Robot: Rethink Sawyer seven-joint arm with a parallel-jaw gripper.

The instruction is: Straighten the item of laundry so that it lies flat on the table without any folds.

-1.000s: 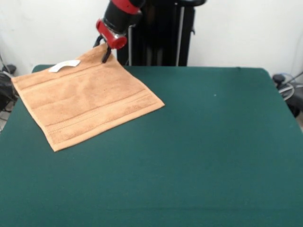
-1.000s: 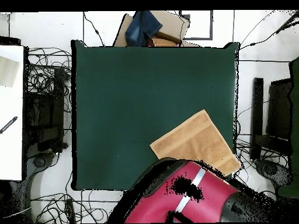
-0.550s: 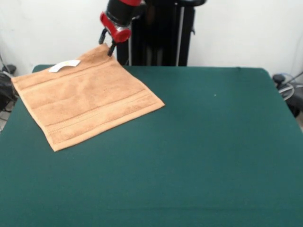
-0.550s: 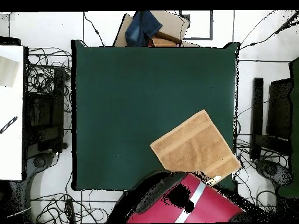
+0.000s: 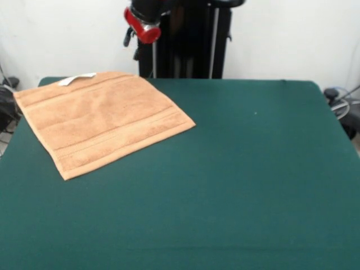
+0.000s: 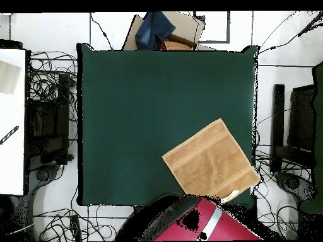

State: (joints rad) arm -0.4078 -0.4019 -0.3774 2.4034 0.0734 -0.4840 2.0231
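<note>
Towel (image 5: 104, 121) lay flat at the upper left of the front view, on the table (image 5: 236, 180), its far corner now down where a second earlier the gripper (image 5: 135, 45) had held it raised. Gripper had risen clear above that corner; its jaws were apart. A white label (image 5: 77, 79) showed at the towel's far edge, no writing readable.

Overhead, the towel (image 6: 211, 159) sat at the table's (image 6: 139, 113) lower right, and the red arm (image 6: 211, 222) had drawn back toward the bottom edge, uncovering the towel's corner. Cables (image 6: 53, 82) lay left of the table; a box (image 6: 170, 31) with blue cloth stood at top.
</note>
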